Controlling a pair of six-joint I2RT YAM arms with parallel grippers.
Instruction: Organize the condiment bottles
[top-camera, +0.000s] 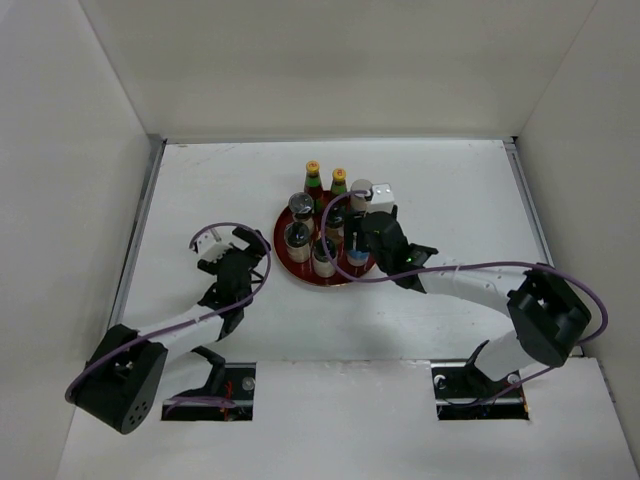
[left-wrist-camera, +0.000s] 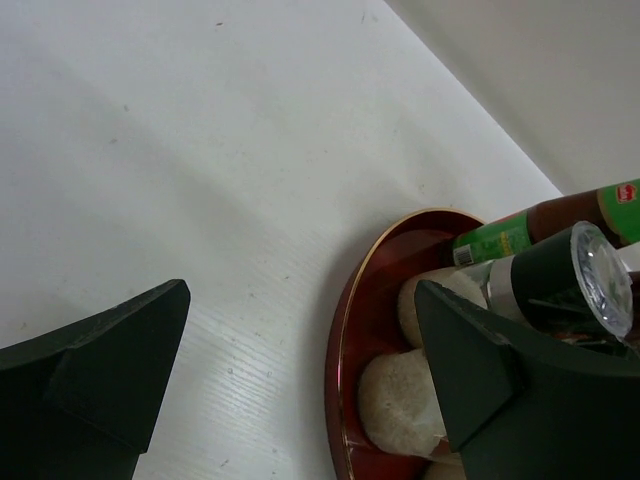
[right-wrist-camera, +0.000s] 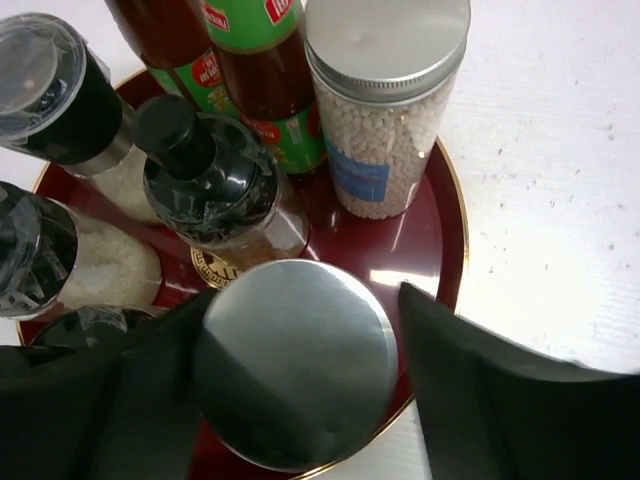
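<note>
The condiment bottles stand together on a round red tray (top-camera: 279, 232). Two yellow-capped sauce bottles (top-camera: 313, 175) are at its far side, with several dark-lidded jars (top-camera: 297, 237) on its left. My right gripper (right-wrist-camera: 300, 370) is open around a silver-capped shaker (right-wrist-camera: 295, 360) at the tray's near right. The left finger touches the cap and a gap shows at the right finger (right-wrist-camera: 480, 380). A second shaker (right-wrist-camera: 385, 100) stands behind it, next to the sauce bottles (right-wrist-camera: 260, 60). My left gripper (top-camera: 222, 243) is wide open over bare table, left of the tray (left-wrist-camera: 345, 340).
White walls enclose the table on the left, back and right. A dark-lidded jar (right-wrist-camera: 205, 180) stands close beside the shaker between my right fingers. In the left wrist view, pale-filled jars (left-wrist-camera: 400, 400) sit just inside the tray rim.
</note>
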